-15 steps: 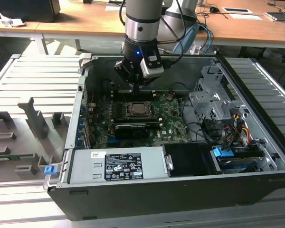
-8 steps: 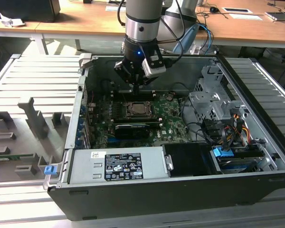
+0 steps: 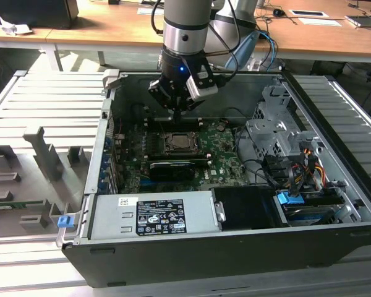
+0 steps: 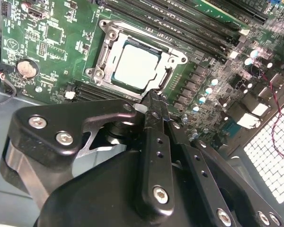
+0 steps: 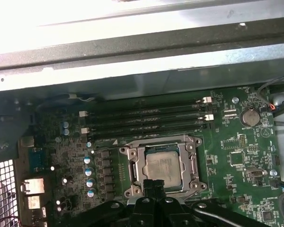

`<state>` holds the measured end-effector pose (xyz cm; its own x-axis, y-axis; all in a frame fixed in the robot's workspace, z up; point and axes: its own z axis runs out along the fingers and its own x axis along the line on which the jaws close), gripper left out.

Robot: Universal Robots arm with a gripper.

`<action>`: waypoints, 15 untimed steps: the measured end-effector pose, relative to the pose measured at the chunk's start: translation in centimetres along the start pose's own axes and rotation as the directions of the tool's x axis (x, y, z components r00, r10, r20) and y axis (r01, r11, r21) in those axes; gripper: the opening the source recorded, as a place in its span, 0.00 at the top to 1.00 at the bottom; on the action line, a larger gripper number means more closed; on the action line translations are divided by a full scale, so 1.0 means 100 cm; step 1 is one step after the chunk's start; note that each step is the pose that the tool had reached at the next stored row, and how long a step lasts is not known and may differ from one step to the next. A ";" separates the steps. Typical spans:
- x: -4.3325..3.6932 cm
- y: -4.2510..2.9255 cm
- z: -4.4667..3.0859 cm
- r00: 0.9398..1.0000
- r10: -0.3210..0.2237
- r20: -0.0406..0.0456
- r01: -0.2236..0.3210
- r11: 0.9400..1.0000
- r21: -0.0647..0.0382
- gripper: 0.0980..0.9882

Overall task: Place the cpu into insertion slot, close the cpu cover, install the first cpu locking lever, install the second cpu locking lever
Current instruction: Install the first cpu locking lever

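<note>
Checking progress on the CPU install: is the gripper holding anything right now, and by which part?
Nothing: the gripper is shut and empty, beside the cpu seated in its socket.

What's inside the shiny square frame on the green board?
The cpu sits inside the cpu cover, its pale metal top showing through the window. The gripper hangs at one edge. The socket under the chip is covered.

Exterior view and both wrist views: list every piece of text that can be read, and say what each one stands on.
No text can be read.
Black label on the power supply: lines of print and symbols, too small to read.
Motherboard: white printed markings in both wrist views, too small to read.
cpu: faint marks on its metal top, too blurred to read.
</note>
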<state>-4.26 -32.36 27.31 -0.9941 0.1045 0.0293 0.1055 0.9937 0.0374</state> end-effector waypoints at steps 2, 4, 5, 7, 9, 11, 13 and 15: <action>0.0000 0.0000 0.0000 1.000 -0.008 0.000 0.008 1.000 0.000 0.99; 0.0000 0.0000 0.0000 1.000 -0.015 -0.001 0.015 1.000 0.000 0.99; 0.0000 0.0000 0.0000 1.000 -0.019 -0.001 0.019 1.000 0.000 0.99; 0.0000 0.0000 0.0000 0.999 -0.033 -0.001 0.033 0.999 0.001 0.99; 0.0000 0.0000 0.0000 0.999 -0.042 -0.002 0.042 0.999 0.001 0.99; 0.0000 0.0000 0.0000 0.999 -0.054 -0.002 0.054 0.999 0.001 0.99; 0.0000 0.0000 0.0000 0.998 -0.068 -0.003 0.068 0.998 0.002 0.99; 0.0000 0.0000 0.0000 0.997 -0.080 -0.003 0.080 0.997 0.002 0.99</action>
<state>-4.26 -32.36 27.30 -0.9993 0.0247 0.0293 0.0258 0.9990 0.0375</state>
